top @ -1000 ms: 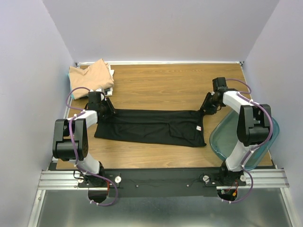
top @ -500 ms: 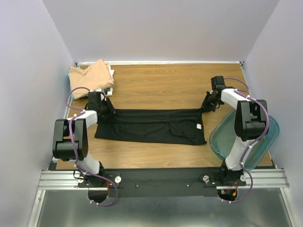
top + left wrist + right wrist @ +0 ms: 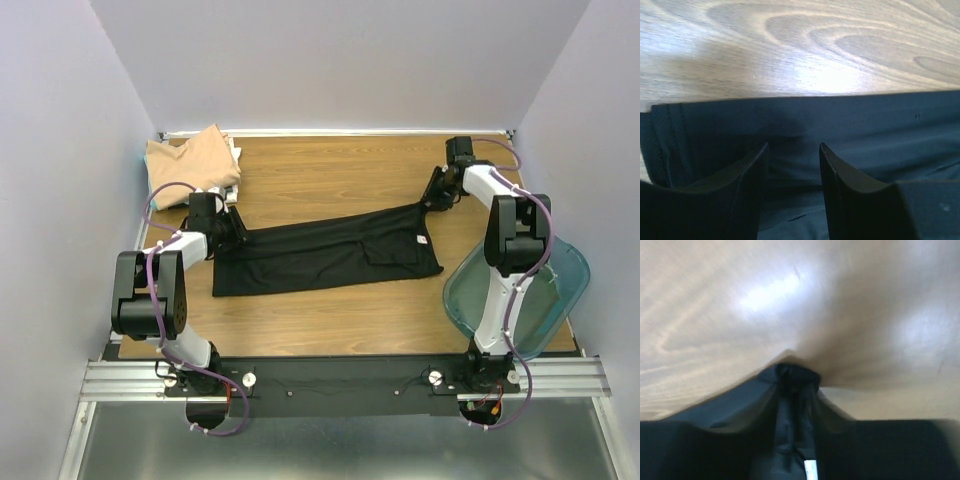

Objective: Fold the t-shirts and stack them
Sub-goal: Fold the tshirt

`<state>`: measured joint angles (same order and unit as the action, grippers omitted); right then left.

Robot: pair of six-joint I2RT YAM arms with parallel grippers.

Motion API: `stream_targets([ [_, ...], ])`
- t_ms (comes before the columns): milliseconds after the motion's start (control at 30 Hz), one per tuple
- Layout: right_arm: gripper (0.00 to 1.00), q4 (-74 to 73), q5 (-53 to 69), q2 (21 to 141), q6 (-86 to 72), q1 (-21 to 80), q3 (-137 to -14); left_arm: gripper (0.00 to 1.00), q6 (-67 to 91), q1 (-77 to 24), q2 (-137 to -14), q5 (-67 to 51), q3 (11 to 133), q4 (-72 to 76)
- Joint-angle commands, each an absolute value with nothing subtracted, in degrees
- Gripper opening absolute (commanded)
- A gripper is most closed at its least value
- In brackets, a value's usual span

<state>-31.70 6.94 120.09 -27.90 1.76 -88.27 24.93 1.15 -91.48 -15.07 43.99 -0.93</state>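
"From above, where was the black t-shirt (image 3: 320, 258)?"
"Across the middle of the table (image 3: 330, 170). The right gripper (image 3: 432, 203) pulled one end toward the far right corner. The tan t-shirt (image 3: 190, 158) sat in the far left corner."
"And the left wrist view?"
"The left gripper (image 3: 793, 146) had its fingers apart over the shirt's edge."
"The right wrist view?"
"Cloth was loose between its opening fingers."

Wood-grain surface (image 3: 330, 165) mid-frame, boxed by pale lilac walls (image 3: 340, 60) at top, left and right; silver rail (image 3: 560, 378) along bottom; soft glare (image 3: 825, 77) on grain.
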Motion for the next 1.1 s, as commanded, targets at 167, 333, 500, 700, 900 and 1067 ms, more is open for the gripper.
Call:
stream_targets([
  [167, 0.61, -33.58, 10.37, 112.96, -22.85, 2.89, -92.91, 0.57, 23.47, 0.70, -87.02, -16.70, 46.49, -7.29],
  [333, 0.61, -33.57, 10.11, 102.05, -21.80, 12.20, -82.37, 0.59, 23.38, 0.62, -85.08, -16.61, 47.72, -8.08],
  [500, 0.52, -33.31, 9.32, 97.65, -24.07, 23.54, -73.14, 0.58, 23.29, 0.53, -85.16, -16.43, 48.08, -8.26],
  [700, 0.47, -30.77, 4.93, 98.96, -27.42, 29.62, -66.45, 0.58, 23.12, 0.62, -85.43, -16.61, 47.46, -8.35],
  [900, 0.46, -29.71, 3.25, 101.42, -26.63, 29.71, -66.97, 0.58, 22.59, 0.70, -84.73, -16.17, 46.58, -8.70],
  [1067, 0.46, -29.36, 3.95, 103.27, -25.75, 29.88, -66.88, 0.58, 22.94, 0.62, -84.55, -16.35, 45.97, -8.44],
])
